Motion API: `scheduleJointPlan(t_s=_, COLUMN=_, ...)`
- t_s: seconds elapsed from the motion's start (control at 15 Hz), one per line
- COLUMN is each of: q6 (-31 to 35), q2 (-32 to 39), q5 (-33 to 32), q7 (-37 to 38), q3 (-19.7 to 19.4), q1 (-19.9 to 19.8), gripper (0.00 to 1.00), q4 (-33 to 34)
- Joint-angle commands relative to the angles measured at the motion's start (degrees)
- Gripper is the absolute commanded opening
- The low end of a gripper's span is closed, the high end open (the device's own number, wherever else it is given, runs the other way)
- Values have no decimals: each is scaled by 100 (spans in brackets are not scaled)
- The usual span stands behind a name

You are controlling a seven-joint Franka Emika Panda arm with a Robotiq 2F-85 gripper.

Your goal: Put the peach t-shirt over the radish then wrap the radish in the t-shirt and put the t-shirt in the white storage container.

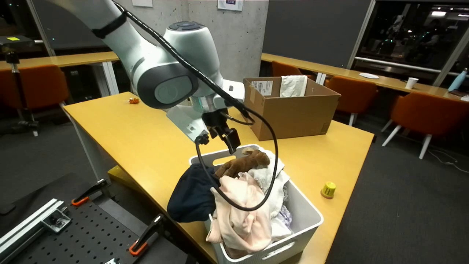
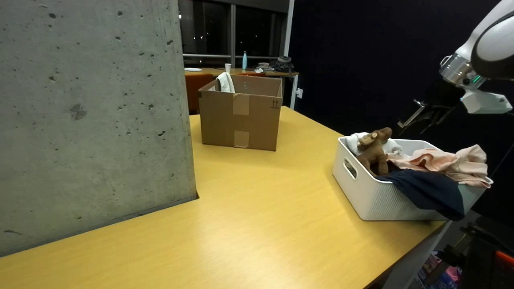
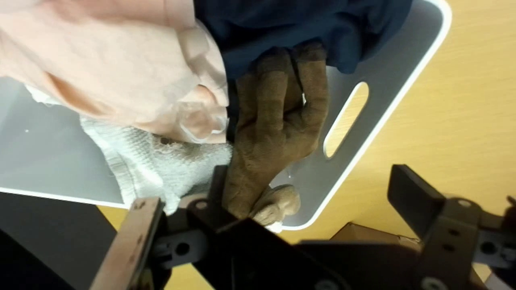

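The yellow table (image 1: 121,121) stood on a dark floor (image 1: 414,205), and a pitted concrete pillar (image 2: 96,100) rose beside it. Farther back, orange chairs (image 1: 427,115) stood by a long desk (image 1: 388,83) that ran before dark windows (image 1: 403,40); a blue bottle (image 1: 457,80) and a white cup (image 1: 411,83) were set on it.

At the table's far part stood a cardboard box (image 1: 296,117), a white cloth (image 1: 293,86) hung over its rim. A small yellow piece (image 1: 328,190), like an upturned tub, stood near the table's edge, and a little orange thing (image 1: 134,100) lay near a far corner, too small to make out. Just beside the table, a perforated plate (image 1: 88,238) bore clamps (image 1: 148,233) with orange tips.

The bin (image 2: 371,196) sat on the table. The peach shirt (image 1: 242,229) lay in it, bunched over a pale knit (image 3: 161,161) and spilling across the rim. A navy garment (image 1: 192,194) was slung over the rim next to it, and a brown plush toy (image 1: 243,163) lay touching that garment, by the bin's end wall.

The gripper (image 3: 309,177) hung above that end, its fingers (image 3: 415,201) spread wide. In the wrist view it covered part of the toy. In an exterior view the arm's black cable (image 1: 198,73) looped down across the sight of shirt and toy
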Motion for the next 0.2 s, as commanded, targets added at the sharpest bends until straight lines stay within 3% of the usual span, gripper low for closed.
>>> scheduleJointPlan(t_s=0.0, q6=-143, q2=515, q5=472, q7=-499, q3=274, q1=-248, gripper=100, q4=648)
scheduleJointPlan(t_s=0.13, q6=-144, q2=745, q5=540, q7=-558, q3=320, q1=-284, gripper=100, q4=866)
